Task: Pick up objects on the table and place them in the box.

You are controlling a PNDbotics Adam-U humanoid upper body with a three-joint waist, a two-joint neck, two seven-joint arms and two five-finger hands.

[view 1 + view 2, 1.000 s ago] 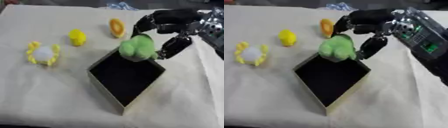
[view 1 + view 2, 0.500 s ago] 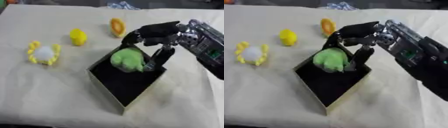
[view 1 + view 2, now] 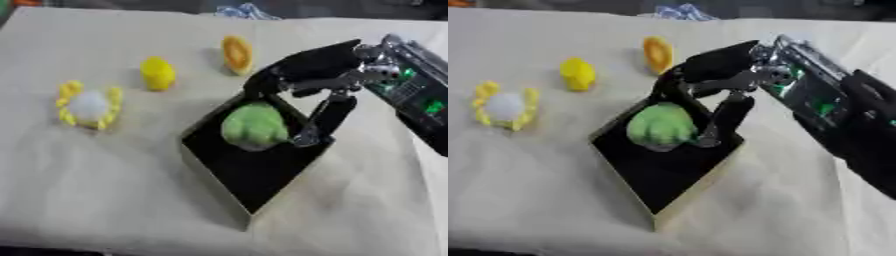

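Three things lie on the cloth well to the left of the right hand [image 3: 302, 92]: a white ball in a yellow ring [image 3: 87, 105], a yellow piece [image 3: 158, 73] and an orange slice [image 3: 236, 53] (the nearest). The green object [image 3: 254, 126] looks soft and light, best held around its middle. It is high in the box [image 3: 210, 162], and the hand's fingers curl around it from above, wrist bent down.

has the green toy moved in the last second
Yes. The green toy, held in the right hand, has come down from above the box's far corner into the box, judged against the box rim.
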